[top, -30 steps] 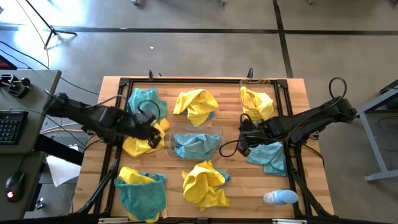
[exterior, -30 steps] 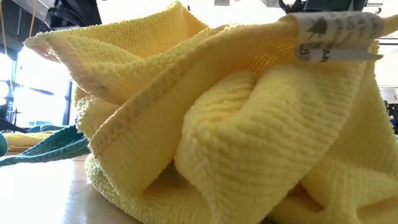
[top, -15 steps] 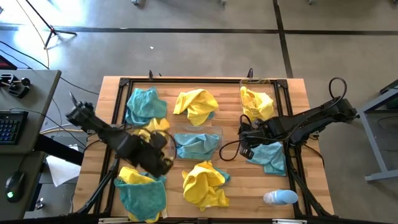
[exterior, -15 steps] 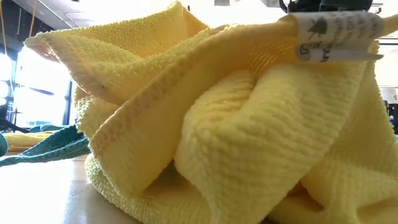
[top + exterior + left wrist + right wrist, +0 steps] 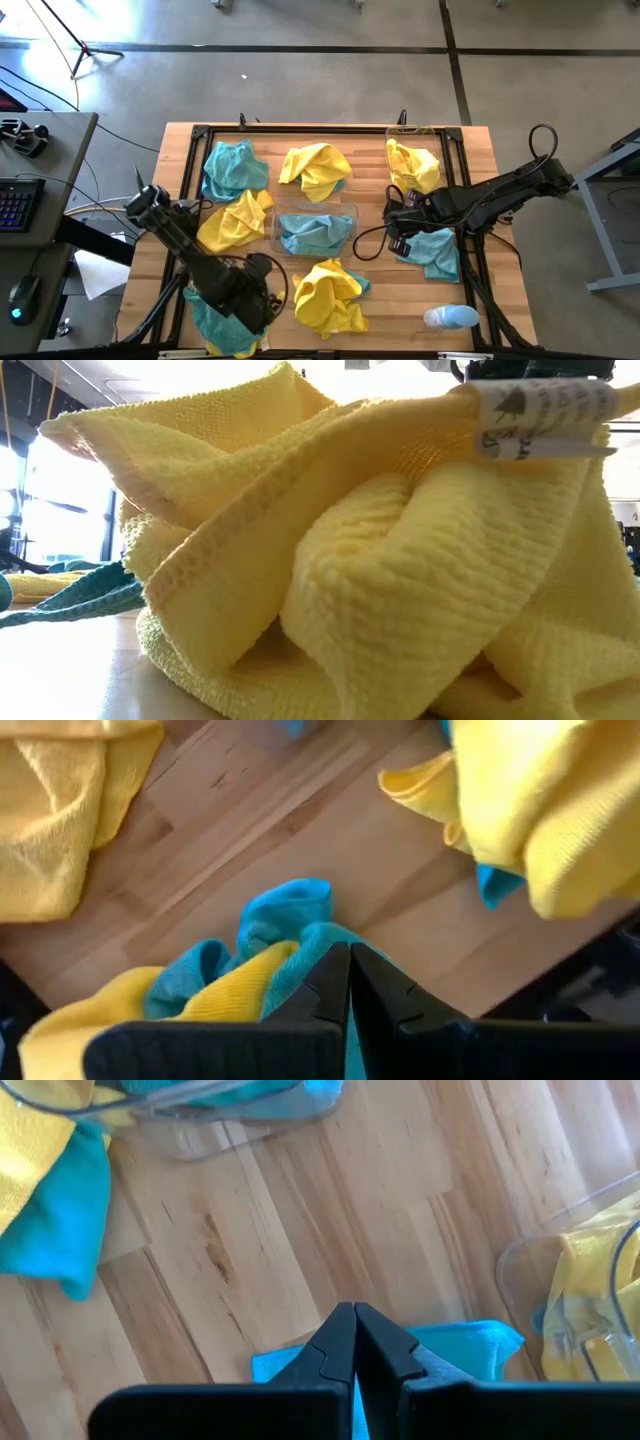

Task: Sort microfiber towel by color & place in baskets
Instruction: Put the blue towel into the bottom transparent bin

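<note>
Seen from overhead, the left gripper [image 5: 252,300] hangs at about seven o'clock on the table, over a mixed pile — a yellow towel [image 5: 215,1000] tangled with a teal towel [image 5: 225,318]. Its fingers are pressed together with no cloth between them in the left wrist view. At centre, the clear basket [image 5: 314,231] holds teal cloth; at about one o'clock the second basket [image 5: 414,160] holds yellow. The right gripper [image 5: 393,238] waits at about three o'clock, closed and empty, beside another teal towel [image 5: 434,251].

The risk here is a mixed pick: the two colours in the near-left pile overlap, so a pinch could lift both and drop the wrong one into a bin. A shallow pinch on such soft, crumpled fabric could also slip free mid-carry.

The towels look plush and loosely crumpled — the yellow heap [image 5: 330,560] filling the low view shows ribbed pile and stitched hems. Other towels lie loose around the table.
</note>
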